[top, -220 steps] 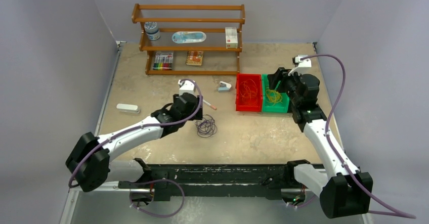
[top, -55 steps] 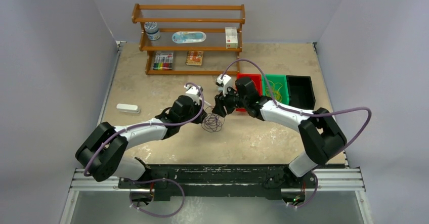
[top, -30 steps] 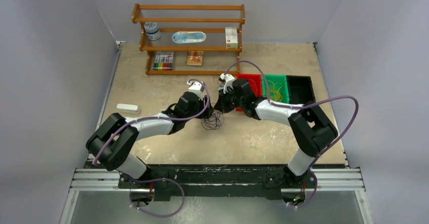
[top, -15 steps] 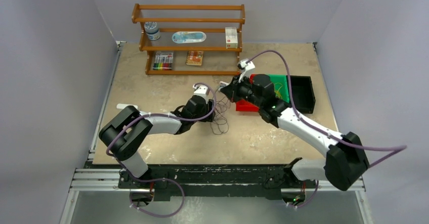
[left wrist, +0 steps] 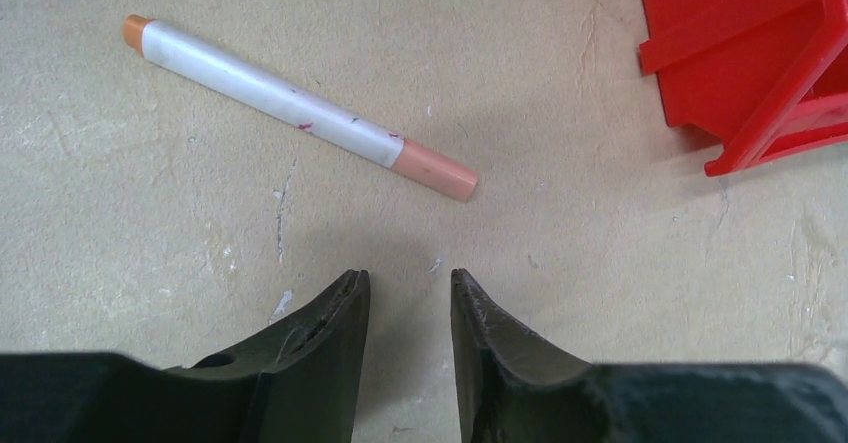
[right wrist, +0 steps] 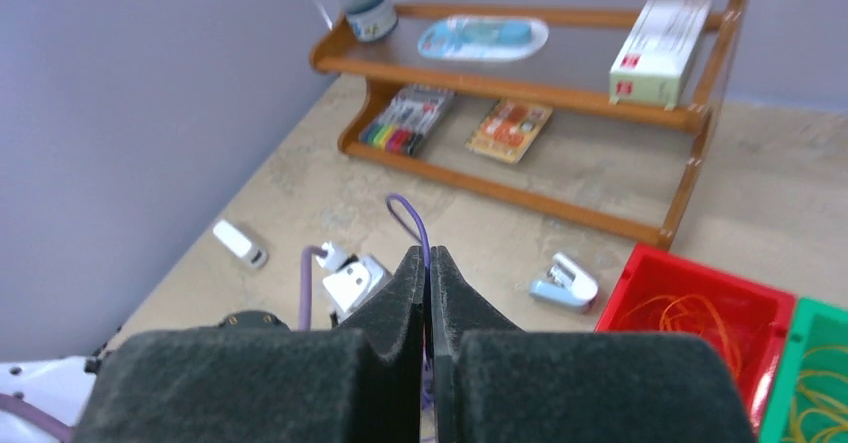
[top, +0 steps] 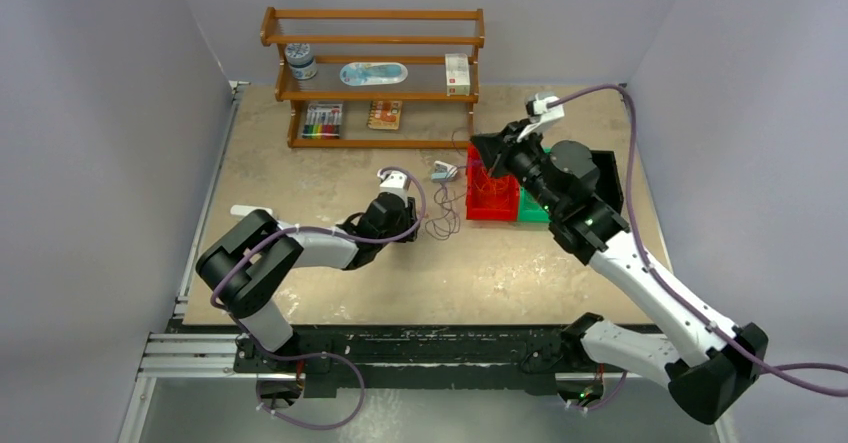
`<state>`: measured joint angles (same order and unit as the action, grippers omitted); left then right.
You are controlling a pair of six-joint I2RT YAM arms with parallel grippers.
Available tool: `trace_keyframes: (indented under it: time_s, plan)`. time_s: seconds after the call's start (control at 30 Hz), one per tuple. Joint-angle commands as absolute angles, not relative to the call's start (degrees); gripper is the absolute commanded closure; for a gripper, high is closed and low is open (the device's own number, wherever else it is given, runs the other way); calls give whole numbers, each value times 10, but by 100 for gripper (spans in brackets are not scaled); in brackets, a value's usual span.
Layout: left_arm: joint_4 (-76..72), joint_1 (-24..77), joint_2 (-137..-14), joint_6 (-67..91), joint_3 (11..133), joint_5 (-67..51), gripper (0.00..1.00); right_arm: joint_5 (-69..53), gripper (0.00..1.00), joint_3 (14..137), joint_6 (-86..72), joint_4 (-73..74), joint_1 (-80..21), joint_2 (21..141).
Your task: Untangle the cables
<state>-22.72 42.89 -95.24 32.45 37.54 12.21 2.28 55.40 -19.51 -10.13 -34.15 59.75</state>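
Left end effector [left wrist: 405,281]: released, jaws apart above counter [left wrist: 600,293], nothing between them.
Right end effector [right wrist: 428,258]: clenched and raised; a strand is pinched.
Dark cable [top: 443,221]: hanging from right end effector, near red bin [top: 490,214].
Orange cable [right wrist: 690,321]: inside red bin.

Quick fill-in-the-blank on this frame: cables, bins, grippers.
1. The orange cable lies in the ___ bin.
2. The yellow cable lies in the ___ bin.
3. The left gripper, near the pen, is ___ and empty.
4. The right gripper is ___ on a strand of the dark cable.
Missing words: red; green; open; shut.
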Motion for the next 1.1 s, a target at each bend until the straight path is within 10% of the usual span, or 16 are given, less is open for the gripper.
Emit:
trace_keyframes:
  time_s: [0.0,0.2,0.37,0.73,1.07]
  plan:
    - [-218,431,-960,335,361,131,69,74,100,609,-167,-85,-340,562]
    - [-217,431,-961,336,361,132,100,104,100,632,-147,-65,-339,542]
    - [-205,431,-934,338,357,141,100,113,100,637,-141,-59,-339,542]
    - [-157,431,-713,338,333,155,63,61,100,624,-159,-100,-340,578]
    - [55,431,-435,427,306,430,58,-88,100,608,-250,-224,-365,678]
